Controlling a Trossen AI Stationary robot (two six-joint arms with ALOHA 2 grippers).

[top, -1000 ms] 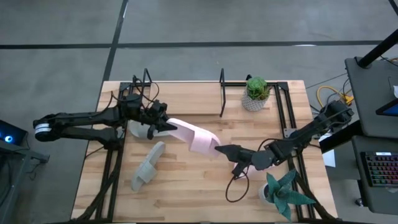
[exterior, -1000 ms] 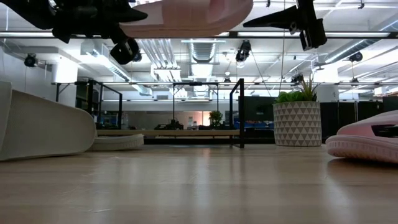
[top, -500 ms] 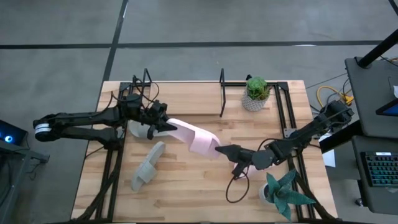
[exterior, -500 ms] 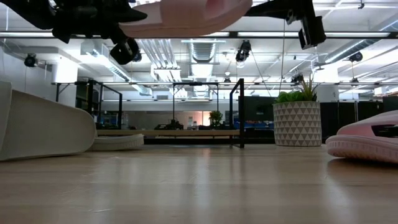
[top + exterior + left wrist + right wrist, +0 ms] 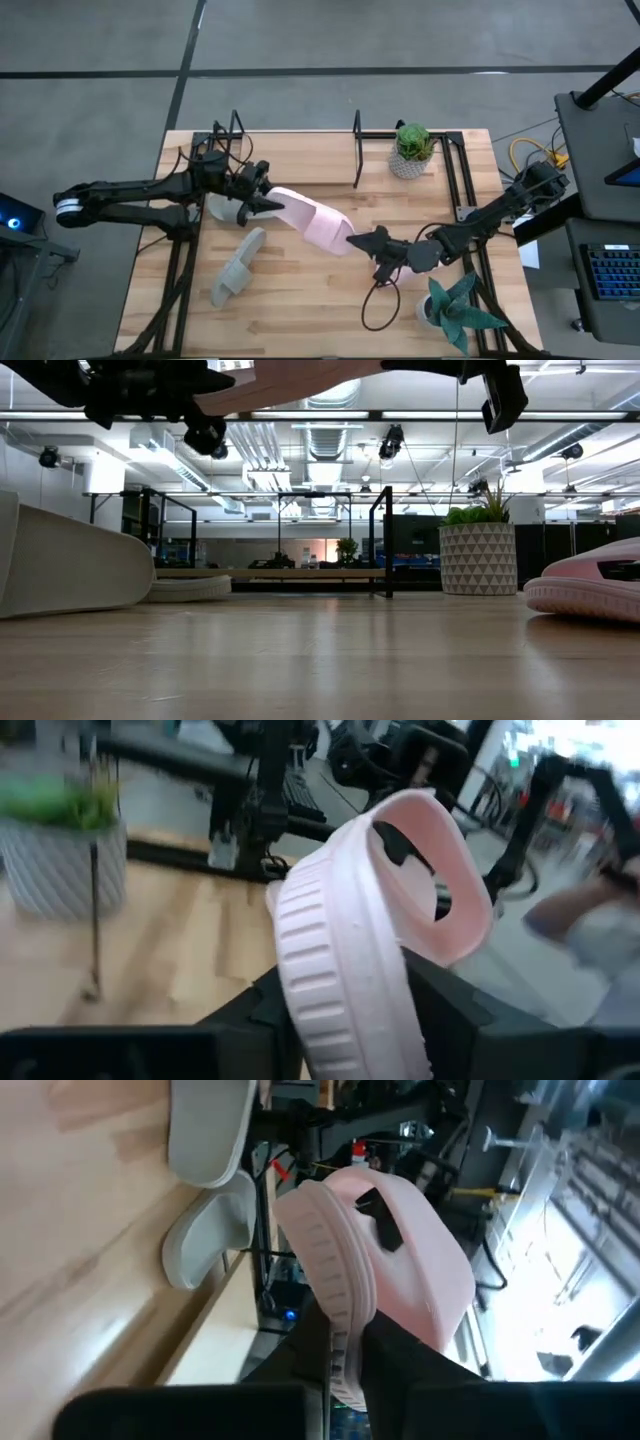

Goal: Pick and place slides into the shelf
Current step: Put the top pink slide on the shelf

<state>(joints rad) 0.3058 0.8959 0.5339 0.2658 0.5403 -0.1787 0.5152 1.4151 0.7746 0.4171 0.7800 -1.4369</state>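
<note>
A pale pink slide (image 5: pixel 312 220) hangs in the air over the middle of the table between my two grippers. My left gripper (image 5: pixel 268 203) is at its left end and my right gripper (image 5: pixel 358 240) at its right end, the right one shut on it and the left one opening. One grey-green slide (image 5: pixel 235 268) lies on the table near the left. Another grey-green slide (image 5: pixel 217 208) lies beneath my left arm. The second pink slide (image 5: pixel 585 590) rests sole down on the table at the right of the low view. The shelf (image 5: pixel 357 150) stands at the table's far edge. My left gripper has the pink slide's sole end (image 5: pixel 330 1020) between its two fingers, which point level from the table's left. The ribbed sole edge faces the wrist camera and the strap (image 5: pixel 440 890) stands beyond it. The slide is clear of the table. My right gripper pinches the ribbed rim of the pink slide's sole (image 5: pixel 345 1345) between its two fingers, at the end nearest it. The fingers come almost level from the table's right. The slide stands out beyond them, clear of the table.
A potted plant in a patterned white pot (image 5: pixel 411 148) stands at the far right beside the shelf's frame. A second plant (image 5: pixel 455 305) sits at the near right corner, with a black cable loop (image 5: pixel 380 300) next to it.
My right gripper has shut on the pink slide's right end. Both grippers have rolled at the wrist without changing place. The slide has tipped with them, its right end now higher in the low view.
</note>
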